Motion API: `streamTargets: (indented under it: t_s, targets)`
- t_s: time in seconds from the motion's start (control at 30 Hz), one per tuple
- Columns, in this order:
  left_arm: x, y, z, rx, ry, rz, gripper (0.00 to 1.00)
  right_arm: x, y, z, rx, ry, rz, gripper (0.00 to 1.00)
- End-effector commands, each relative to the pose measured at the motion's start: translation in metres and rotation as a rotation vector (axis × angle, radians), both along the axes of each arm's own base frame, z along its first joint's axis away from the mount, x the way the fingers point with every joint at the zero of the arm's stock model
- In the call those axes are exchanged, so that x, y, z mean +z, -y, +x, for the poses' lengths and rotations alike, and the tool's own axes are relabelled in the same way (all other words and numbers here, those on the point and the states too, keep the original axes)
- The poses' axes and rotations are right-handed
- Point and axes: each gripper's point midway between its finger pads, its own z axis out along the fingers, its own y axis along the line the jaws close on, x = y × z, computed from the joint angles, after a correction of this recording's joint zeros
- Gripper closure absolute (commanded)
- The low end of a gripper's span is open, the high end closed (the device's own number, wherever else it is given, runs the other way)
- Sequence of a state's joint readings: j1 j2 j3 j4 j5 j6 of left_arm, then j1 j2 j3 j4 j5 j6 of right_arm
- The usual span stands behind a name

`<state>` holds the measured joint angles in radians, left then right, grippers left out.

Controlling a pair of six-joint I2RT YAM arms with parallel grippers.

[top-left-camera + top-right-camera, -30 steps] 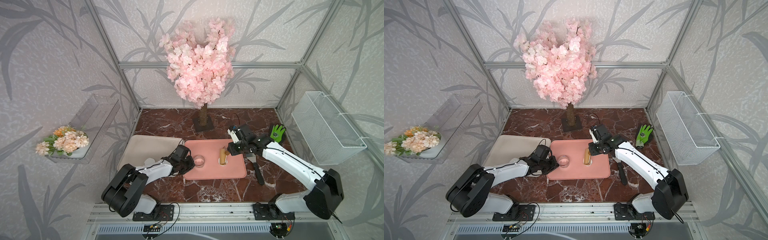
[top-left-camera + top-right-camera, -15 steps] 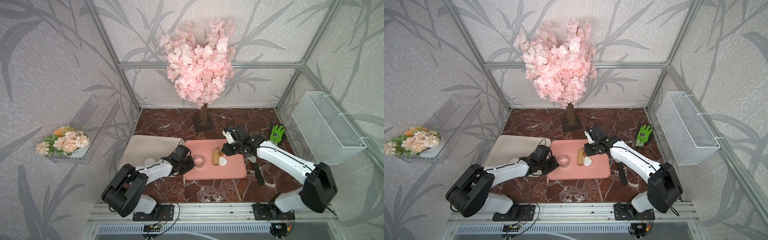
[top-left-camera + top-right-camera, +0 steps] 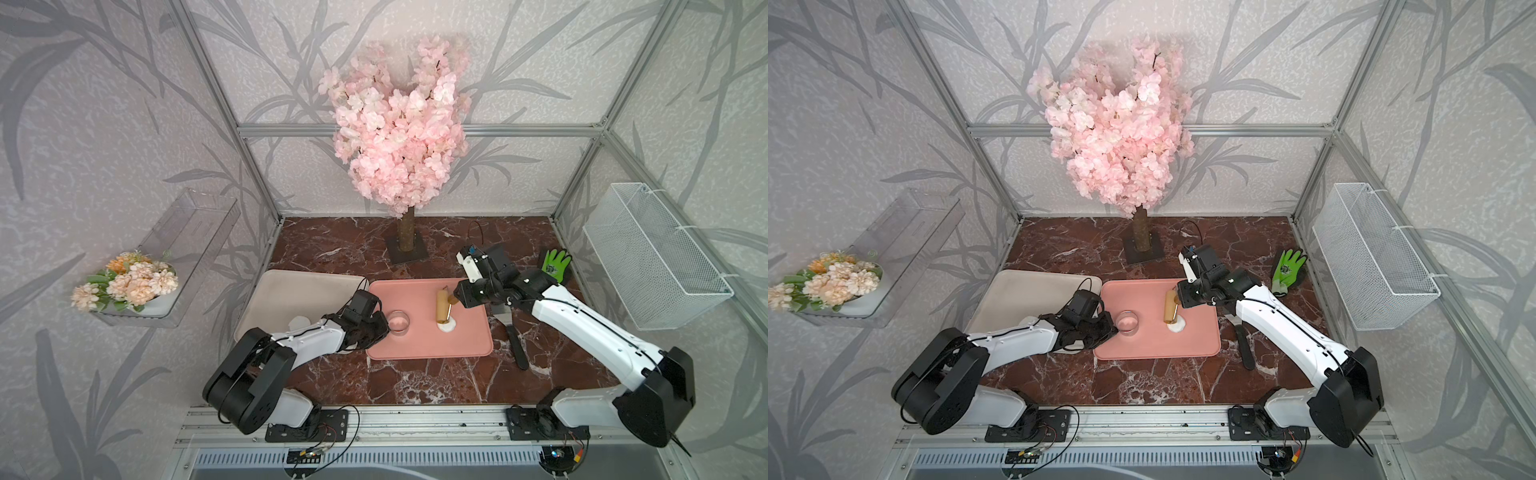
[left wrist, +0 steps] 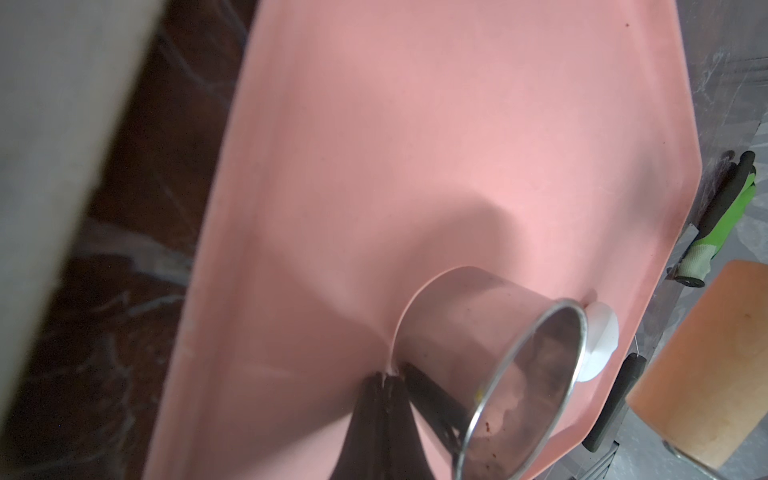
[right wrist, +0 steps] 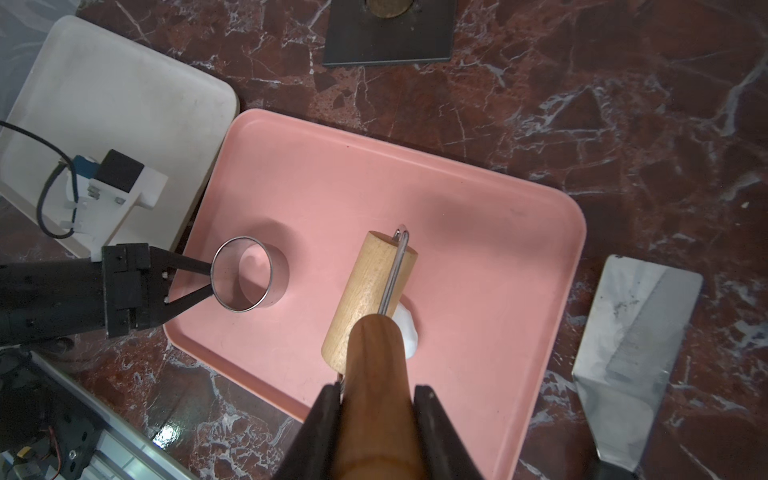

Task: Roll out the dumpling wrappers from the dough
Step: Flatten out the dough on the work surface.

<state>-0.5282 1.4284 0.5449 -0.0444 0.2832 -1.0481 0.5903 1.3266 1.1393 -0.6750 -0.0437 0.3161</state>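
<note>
Dough: small white lump lying on the pink tray, toward the right arm's side. It is thick and rounded, not a sheet.
Rolling pin: tan wooden roller is held up above the tray, clear of the lump. The dough peeks out beside the roller, under the handle. The roller is not bearing down on it.
Right gripper: clamped on the pin's dark wood handle, one jaw on each side.
Ring cutter: stands upright on the tray, well apart from the dough.
Left gripper: pinched tight on the cutter's wall, low at the tray's edge.
Wrappers: none on the pink tray. A pale round patch shows on the beige tray beside the left arm. It may be a finished disc, but it is too small to be sure.
Surroundings: a metal scraper lies on the marble just beside the pink tray, and a green glove lies further back.
Step in hand: flattening, by my reading. The pin is over the tray and no cutting is possible yet.
Next move calls for: getting the roller's middle, not its end, over the lump, then pressing down and rolling across and back until the dough is thin and wider than the cutter.
Risk: soft dough may stick to the wood, or squeeze sideways off the roller's end.
</note>
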Motion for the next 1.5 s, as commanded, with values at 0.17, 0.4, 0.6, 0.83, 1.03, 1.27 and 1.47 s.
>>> streamTargets:
  t_s: [0.17,0.4,0.6,0.83,1.03,1.27,1.47]
  targets:
    - [-0.028,-0.020,-0.026,0.008,-0.118,0.095,1.00,-0.042,0.034,-0.007,-0.068,-0.045,-0.131,1.00]
    - [-0.029,-0.020,-0.027,0.010,-0.122,0.096,1.00,-0.036,0.032,-0.003,-0.069,-0.045,-0.128,1.00]
    - [-0.029,-0.021,-0.027,0.010,-0.123,0.099,1.00,0.015,0.010,0.005,-0.022,0.017,-0.001,1.00]
    - [-0.029,-0.021,-0.027,0.014,-0.119,0.098,1.00,0.002,-0.003,-0.004,0.001,-0.026,0.027,1.00]
    - [-0.030,-0.021,-0.027,0.010,-0.123,0.097,1.00,-0.036,0.013,-0.017,-0.029,-0.084,-0.044,1.00]
    - [-0.029,-0.020,-0.026,0.010,-0.119,0.098,1.00,-0.043,0.023,-0.015,-0.060,-0.099,-0.062,1.00]
    - [-0.031,-0.021,-0.028,0.012,-0.122,0.098,1.00,-0.031,0.005,-0.003,-0.035,-0.089,0.002,1.00]
